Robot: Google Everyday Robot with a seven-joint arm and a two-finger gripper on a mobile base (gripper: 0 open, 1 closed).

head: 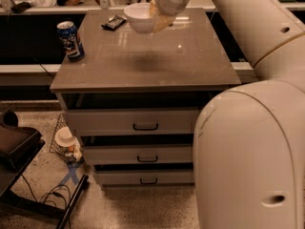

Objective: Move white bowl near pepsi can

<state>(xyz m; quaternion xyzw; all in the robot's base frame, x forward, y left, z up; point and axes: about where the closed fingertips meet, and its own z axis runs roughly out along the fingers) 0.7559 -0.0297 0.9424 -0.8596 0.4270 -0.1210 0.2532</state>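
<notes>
While my gripper [157,18] hangs above the far side of the tabletop [190,63], fingers [164,21] clamped on the white bowl [137,16], bowl held off the surface, pepsi can [70,40] well apart at the left edge.

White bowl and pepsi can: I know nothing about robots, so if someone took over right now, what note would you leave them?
The end effector is shut on the right rim of the white bowl, holding it in the air over the back of the cabinet top.
The pepsi can stands upright by the left edge, apart from the bowl.
Done: bowl gripped and lifted.
Left: carry it left and forward, set it down beside the can, let go.
A dark packet lies at the back, just left of the bowl.
</notes>
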